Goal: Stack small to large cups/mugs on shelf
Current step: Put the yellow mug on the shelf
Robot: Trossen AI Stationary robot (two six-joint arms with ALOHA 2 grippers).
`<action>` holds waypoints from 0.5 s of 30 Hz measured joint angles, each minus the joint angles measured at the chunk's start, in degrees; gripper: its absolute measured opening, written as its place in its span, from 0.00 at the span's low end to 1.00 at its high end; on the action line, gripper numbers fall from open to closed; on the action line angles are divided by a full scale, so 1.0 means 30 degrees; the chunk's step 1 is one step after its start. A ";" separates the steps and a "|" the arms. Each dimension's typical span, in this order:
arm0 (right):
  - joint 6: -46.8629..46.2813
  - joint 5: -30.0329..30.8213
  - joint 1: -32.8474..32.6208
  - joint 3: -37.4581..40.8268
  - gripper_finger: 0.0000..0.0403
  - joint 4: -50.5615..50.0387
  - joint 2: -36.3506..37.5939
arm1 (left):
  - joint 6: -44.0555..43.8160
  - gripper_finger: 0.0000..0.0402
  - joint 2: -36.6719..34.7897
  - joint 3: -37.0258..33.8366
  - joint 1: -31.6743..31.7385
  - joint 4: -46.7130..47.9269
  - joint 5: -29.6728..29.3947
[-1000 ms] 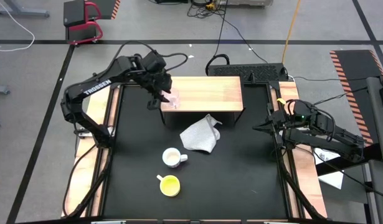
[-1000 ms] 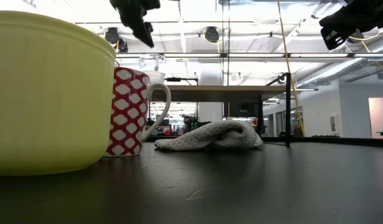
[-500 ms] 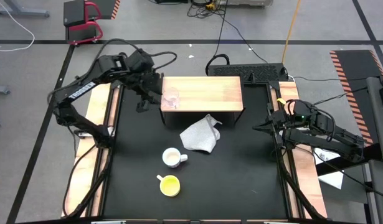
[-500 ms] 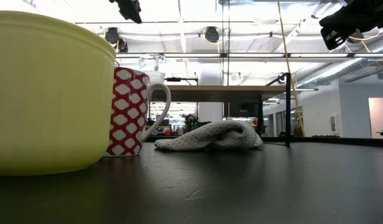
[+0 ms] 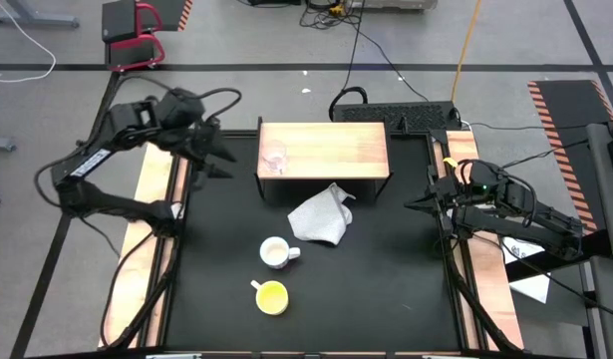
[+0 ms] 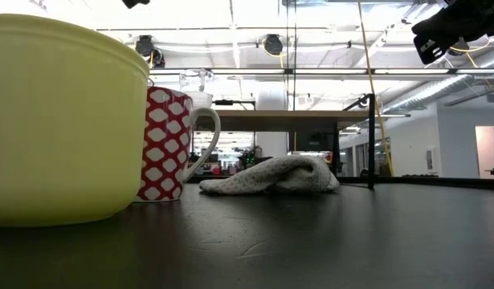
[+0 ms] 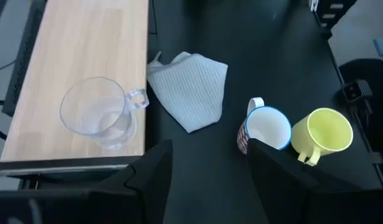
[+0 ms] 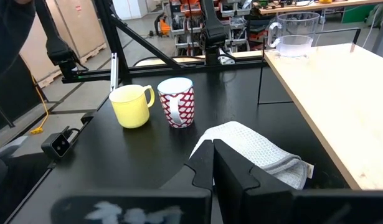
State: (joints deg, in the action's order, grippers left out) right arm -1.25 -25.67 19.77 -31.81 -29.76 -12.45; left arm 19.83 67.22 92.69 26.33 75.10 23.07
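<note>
Standing alone on the left end of the light-wood shelf [image 5: 323, 148], the clear glass cup [image 5: 274, 158] sits upright with nothing touching it. A second ago the left gripper [image 5: 212, 158] hung right over it; that gripper has now pulled away to the left, clear of the shelf, above the worktop's [image 5: 386, 269] left edge, its jaws spread apart and empty. In front of the shelf lies the grey-white cloth [image 5: 319, 217]. Nearer the front stand the white patterned mug [image 5: 276, 252] and, just beside it, the yellow cup [image 5: 271, 296], both unmoved. The right gripper [image 5: 414, 204] waits at the worktop's right edge, jaws together.
</note>
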 joint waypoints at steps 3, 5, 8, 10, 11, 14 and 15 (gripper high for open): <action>0.0005 0.0000 -0.0001 0.0000 0.00 -0.0002 0.0000 | -0.0440 0.52 -0.0998 -0.0689 -0.0007 -0.0209 0.0010; 0.0002 0.0000 0.0000 0.0000 0.00 -0.0007 0.0000 | -0.0835 0.52 -0.1677 -0.1189 -0.0081 -0.0565 0.0248; 0.0001 0.0000 0.0000 0.0000 0.00 -0.0002 0.0000 | -0.1025 0.52 -0.2570 -0.1947 -0.0398 -0.0601 0.0313; -0.0001 0.0000 -0.0007 0.0000 0.00 -0.0007 0.0000 | -0.0986 0.52 -0.3261 -0.2550 -0.0726 -0.0925 0.0392; -0.0001 0.0000 -0.0006 0.0000 0.00 -0.0007 0.0000 | -0.0964 0.52 -0.3685 -0.2931 -0.0890 -0.1358 0.0493; -0.0001 0.0000 0.0000 0.0000 0.00 -0.0007 0.0000 | -0.1330 0.52 -0.5068 -0.4441 -0.1479 -0.2930 0.1078; -0.0001 0.0000 -0.0006 0.0000 0.00 -0.0002 0.0000 | -0.1520 0.52 -0.5500 -0.4972 -0.1668 -0.3337 0.1201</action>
State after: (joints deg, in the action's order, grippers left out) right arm -1.26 -25.67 19.75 -31.81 -29.76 -12.45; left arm 15.27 50.72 77.77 21.32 65.09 26.67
